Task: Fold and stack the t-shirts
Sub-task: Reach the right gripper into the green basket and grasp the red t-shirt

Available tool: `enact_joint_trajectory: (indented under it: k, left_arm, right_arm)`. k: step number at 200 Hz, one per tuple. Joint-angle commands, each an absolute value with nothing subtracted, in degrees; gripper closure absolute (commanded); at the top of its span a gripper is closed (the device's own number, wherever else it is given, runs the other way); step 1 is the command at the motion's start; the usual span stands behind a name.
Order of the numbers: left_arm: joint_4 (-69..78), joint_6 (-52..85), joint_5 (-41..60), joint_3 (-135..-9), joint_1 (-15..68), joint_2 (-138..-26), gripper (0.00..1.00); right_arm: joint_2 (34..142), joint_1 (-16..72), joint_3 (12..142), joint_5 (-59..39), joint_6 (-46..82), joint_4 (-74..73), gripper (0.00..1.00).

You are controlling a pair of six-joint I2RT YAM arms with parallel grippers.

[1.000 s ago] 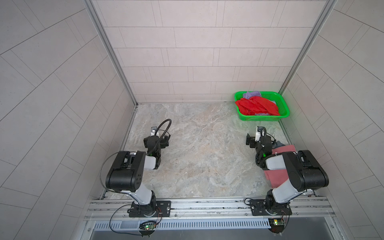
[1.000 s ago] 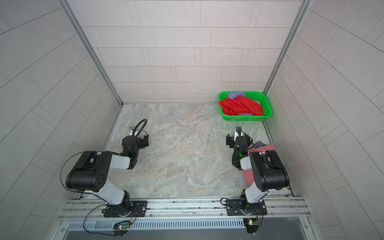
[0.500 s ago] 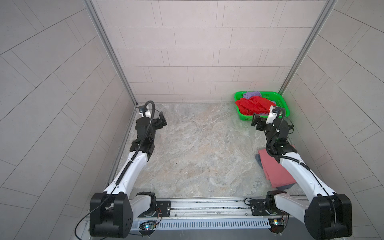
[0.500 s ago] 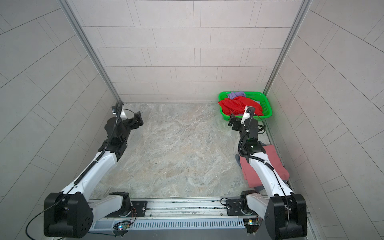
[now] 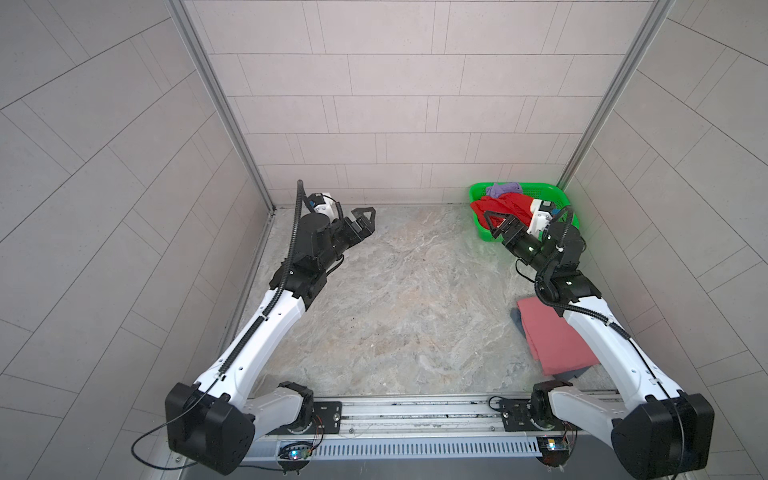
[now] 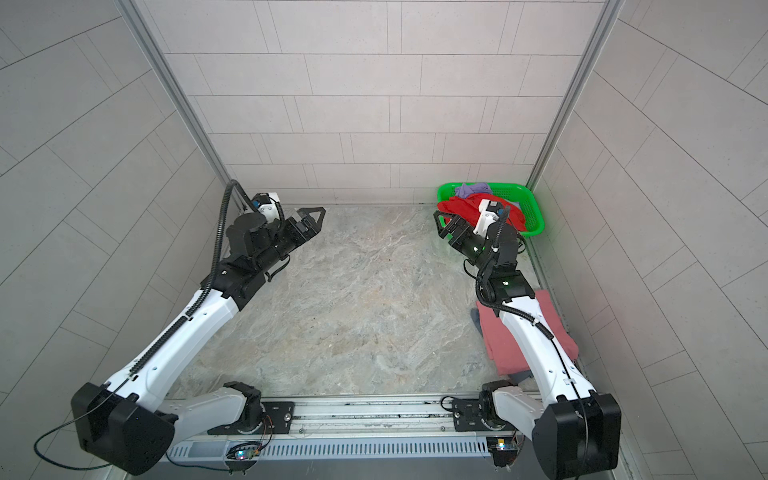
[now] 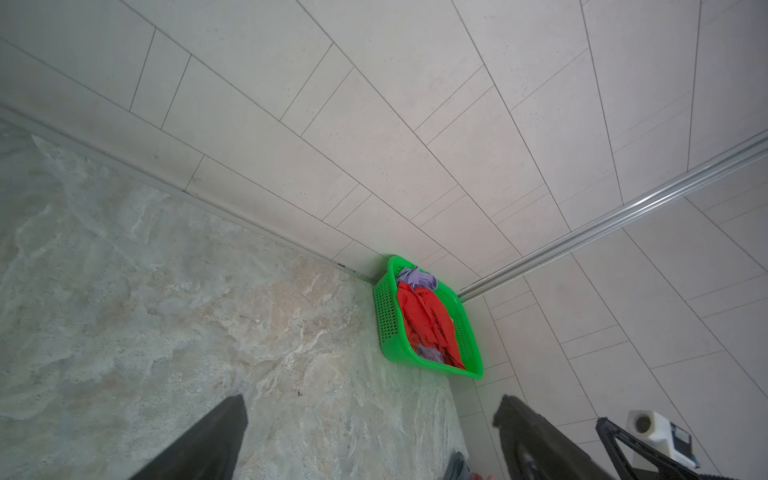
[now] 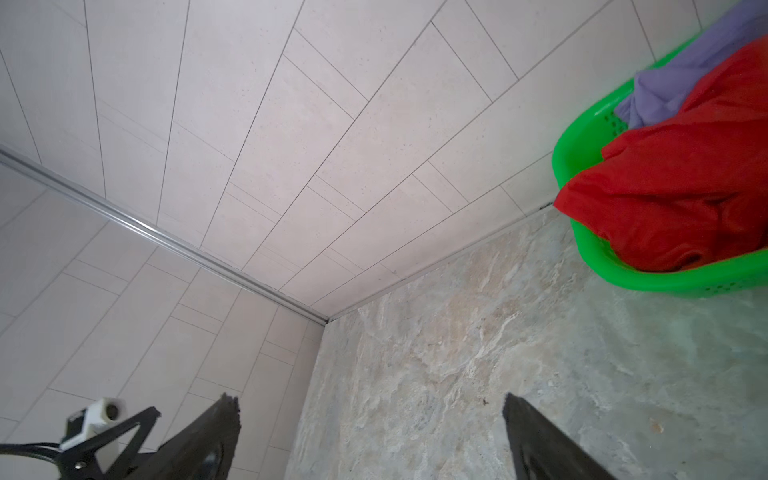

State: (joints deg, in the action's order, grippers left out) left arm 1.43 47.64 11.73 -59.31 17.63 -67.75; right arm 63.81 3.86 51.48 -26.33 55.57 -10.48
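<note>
A bright red t-shirt (image 5: pixel 505 205) lies crumpled in the green basket (image 5: pixel 561 197) at the far right corner, over a lavender t-shirt (image 5: pixel 503 190). A folded dusty pink t-shirt (image 5: pixel 552 340) lies near the right wall on a grey-blue one (image 5: pixel 517 320), partly under the right arm. My right gripper (image 5: pixel 494 224) hangs open and empty just in front of the basket. My left gripper (image 5: pixel 368 218) is open and empty at the far left, above bare floor. The right wrist view shows the red t-shirt (image 8: pixel 685 195) spilling over the basket's rim (image 8: pixel 665 282).
Tiled walls close in the marble floor (image 5: pixel 395 299) on three sides. The basket sits tight in the corner (image 7: pixel 386 311). A metal rail (image 5: pixel 415 409) with both arm bases runs along the near edge.
Both arms have unfolded from a low tucked pose near the rail and reached toward the far wall, the right one up to the basket. Both grippers stay open.
</note>
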Motion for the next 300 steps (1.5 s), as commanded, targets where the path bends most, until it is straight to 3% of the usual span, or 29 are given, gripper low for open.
enact_joint_trajectory:
  k: [1, 19, 36, 46, 72, 91, 119, 209, 225, 261, 284, 300]
  left_arm:
    - [7.8, 52.4, 15.7, -57.5, 16.1, -67.3, 0.0]
    - [3.3, 49.9, 16.8, -61.9, 15.7, -70.5, 0.0]
    - [-5.7, 42.3, 17.0, -69.2, 15.7, -75.3, 0.0]
    - [-10.3, 37.1, 16.7, -73.3, 15.7, -77.6, 0.0]
    - [-13.5, 29.3, 18.3, -78.0, 15.7, -81.6, 0.0]
    - [-14.7, 26.2, 21.0, -80.3, 15.8, -84.7, 0.0]
    - [-15.2, 25.1, 25.6, -82.7, 16.7, -89.8, 0.0]
    - [-20.1, 23.6, 21.7, -89.4, 20.4, -98.6, 0.0]
    - [-20.1, 23.9, 20.9, -90.0, 20.5, -98.9, 0.0]
    - [-20.0, 23.7, 20.1, -90.4, 20.5, -99.2, 0.0]
    - [-19.4, 23.8, 19.8, -90.3, 20.5, -99.0, 0.0]
    - [-19.1, 23.7, 20.1, -90.0, 20.5, -98.7, 0.0]
  right_arm:
    - [65.6, 2.8, 51.3, -32.0, 62.9, -20.9, 0.01]
    - [70.1, 2.9, 59.7, -30.0, 53.5, -4.1, 0.01]
    - [73.7, 3.6, 66.1, -15.8, 39.8, 9.8, 0.01]
    - [75.8, 3.5, 67.0, -6.7, 36.4, 11.3, 0.01]
    - [85.9, 2.0, 71.9, 6.3, 29.0, 10.5, 0.02]
    - [95.0, 0.6, 78.1, 8.2, 25.2, 10.2, 0.1]
    - [108.9, -2.3, 89.0, 2.0, 23.3, 10.8, 0.23]
    - [135.1, -2.8, 117.2, 4.5, 18.8, 21.9, 0.29]
    - [137.0, -3.0, 119.2, 4.8, 19.2, 22.9, 0.36]
    - [138.1, -3.5, 120.6, 3.0, 19.8, 24.4, 0.69]
    - [137.3, -3.9, 120.9, 0.2, 20.9, 25.0, 1.0]
    - [134.3, -4.5, 119.8, -1.4, 25.9, 23.9, 1.0]
